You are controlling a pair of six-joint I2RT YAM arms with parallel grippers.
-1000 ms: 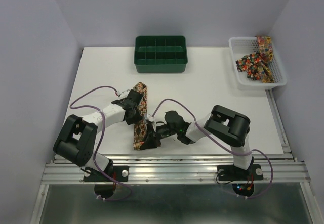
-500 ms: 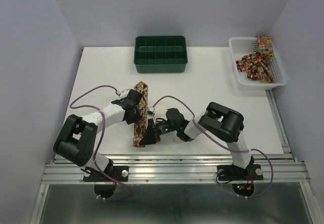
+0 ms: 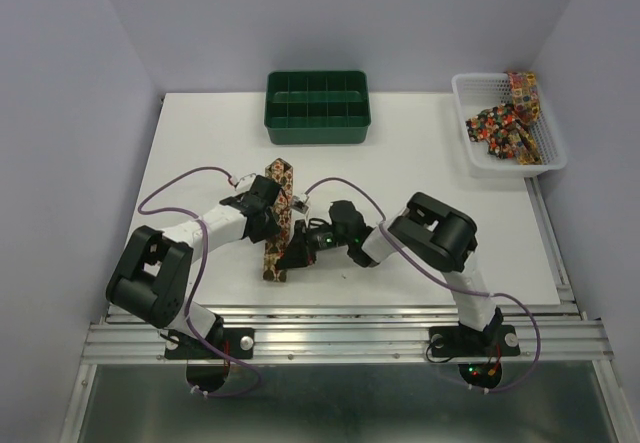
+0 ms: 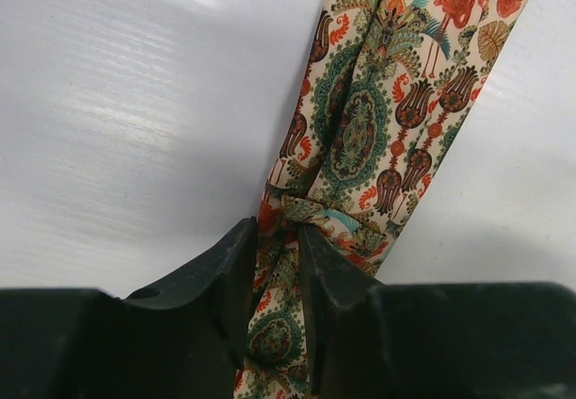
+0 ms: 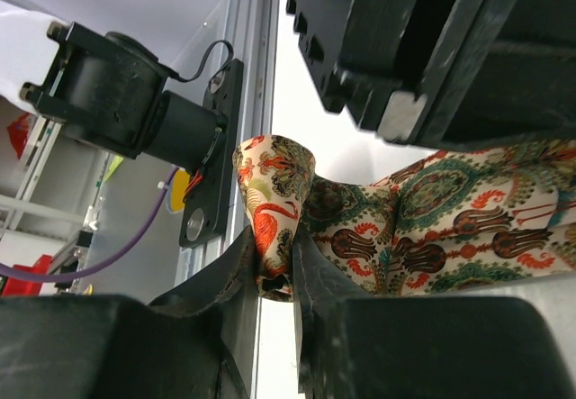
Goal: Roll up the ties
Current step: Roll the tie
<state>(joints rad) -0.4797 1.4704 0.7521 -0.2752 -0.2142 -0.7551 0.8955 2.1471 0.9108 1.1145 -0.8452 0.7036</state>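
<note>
My left gripper (image 4: 274, 241): pinches the tie (image 4: 364, 120) near its middle, on the white table (image 4: 135, 102).
My right gripper (image 5: 274, 259): pinches the tie's near end, which curls over.

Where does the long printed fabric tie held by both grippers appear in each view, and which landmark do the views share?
Top external: the long printed fabric tie lies left of centre, near the front.
Left wrist: the tie runs from top right to bottom centre, pinched by the left gripper.
Right wrist: the tie curls up at centre, pinched by the right gripper.
Shared landmark: the white table under it.
</note>
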